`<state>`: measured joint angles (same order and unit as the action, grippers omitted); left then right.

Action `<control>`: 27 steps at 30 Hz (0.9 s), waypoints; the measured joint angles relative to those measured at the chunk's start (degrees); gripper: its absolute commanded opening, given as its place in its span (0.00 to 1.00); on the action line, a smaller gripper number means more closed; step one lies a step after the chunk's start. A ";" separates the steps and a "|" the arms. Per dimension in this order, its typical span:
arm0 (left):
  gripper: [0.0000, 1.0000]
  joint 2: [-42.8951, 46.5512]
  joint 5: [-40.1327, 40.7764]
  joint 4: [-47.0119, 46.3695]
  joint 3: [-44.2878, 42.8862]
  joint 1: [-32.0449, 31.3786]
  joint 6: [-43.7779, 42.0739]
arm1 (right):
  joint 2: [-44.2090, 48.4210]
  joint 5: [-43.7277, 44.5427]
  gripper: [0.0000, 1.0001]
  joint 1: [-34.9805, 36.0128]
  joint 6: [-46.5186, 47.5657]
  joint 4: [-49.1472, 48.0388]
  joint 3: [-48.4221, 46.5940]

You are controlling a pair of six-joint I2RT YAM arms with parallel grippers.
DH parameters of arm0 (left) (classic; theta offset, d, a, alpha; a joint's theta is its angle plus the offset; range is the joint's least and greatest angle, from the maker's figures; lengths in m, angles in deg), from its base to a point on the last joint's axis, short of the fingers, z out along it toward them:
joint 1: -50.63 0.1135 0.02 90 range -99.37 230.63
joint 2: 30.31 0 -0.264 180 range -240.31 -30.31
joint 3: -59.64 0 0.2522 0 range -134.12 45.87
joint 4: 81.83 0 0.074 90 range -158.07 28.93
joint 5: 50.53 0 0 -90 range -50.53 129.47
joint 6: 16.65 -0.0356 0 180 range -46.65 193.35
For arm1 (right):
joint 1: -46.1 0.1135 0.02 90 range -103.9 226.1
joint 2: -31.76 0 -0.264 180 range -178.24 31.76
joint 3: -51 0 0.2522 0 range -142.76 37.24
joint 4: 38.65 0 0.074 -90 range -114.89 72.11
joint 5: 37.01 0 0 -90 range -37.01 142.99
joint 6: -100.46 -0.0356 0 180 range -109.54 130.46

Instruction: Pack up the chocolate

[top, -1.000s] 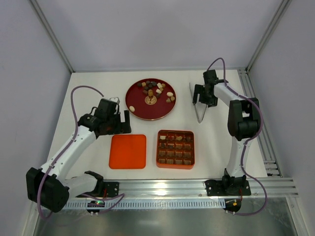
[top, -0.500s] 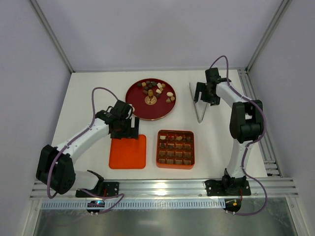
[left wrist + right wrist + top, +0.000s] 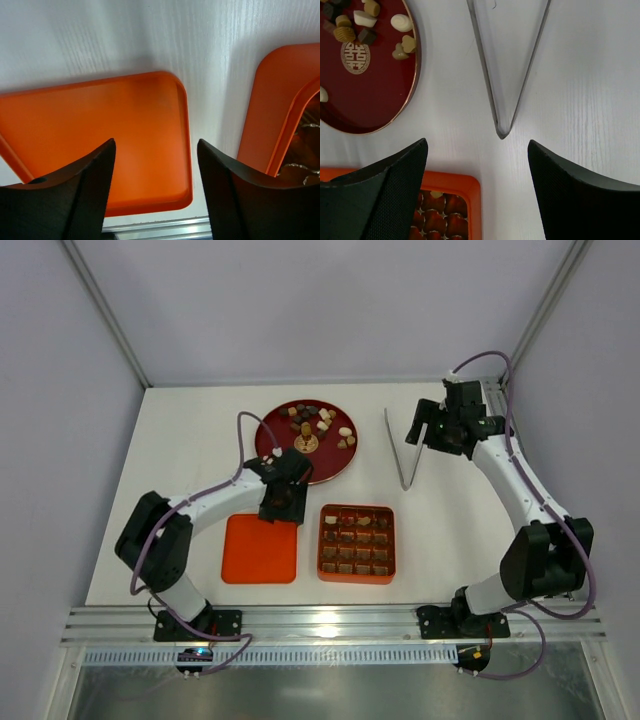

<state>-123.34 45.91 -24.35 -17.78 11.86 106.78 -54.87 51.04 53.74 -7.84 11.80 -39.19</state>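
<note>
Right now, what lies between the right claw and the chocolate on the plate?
Only the metal tweezers, flat on the table between right claw and chocolate, seen in the top view.

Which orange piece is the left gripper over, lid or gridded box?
The flat lid: the open left gripper hangs over its plain surface. The gridded box, holding compartments, lies beside it.

You'll find the bite-size chocolate pieces (image 3: 322, 421) (brown, dark and cream-white, some square, some rounded) lying loose in a cluster on the far half of the round dark-red plate (image 3: 330, 462), several touching. A few more sit in cells of the orange square gridded box (image 3: 357, 509), in the rows nearest the plate — how many is unclear.
</note>
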 measured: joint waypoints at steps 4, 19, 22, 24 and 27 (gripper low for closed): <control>0.54 -3.80 2.78 -0.20 -1.66 -2.95 2.62 | 5.90 -1.75 0.78 1.68 -1.14 -0.70 4.92; 0.09 -12.76 10.60 -1.16 -5.18 -6.67 7.13 | 18.58 -4.72 0.72 13.88 -6.03 -2.86 14.58; 0.00 -13.51 11.15 -1.25 -5.97 -6.67 6.93 | 20.57 -5.38 0.69 17.25 -7.80 -3.96 17.05; 0.00 -13.73 11.43 -1.29 -6.32 -6.67 6.67 | 22.05 -6.01 0.69 18.82 -9.22 -4.70 19.06; 0.00 -13.77 11.32 -1.25 -6.51 -6.67 6.01 | 24.48 -6.86 0.69 20.02 -11.15 -5.64 22.21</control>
<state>-137.11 57.23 -25.59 -24.30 5.20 112.80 -30.39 44.17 73.76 -18.99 6.16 -16.98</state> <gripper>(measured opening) 0.005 0.689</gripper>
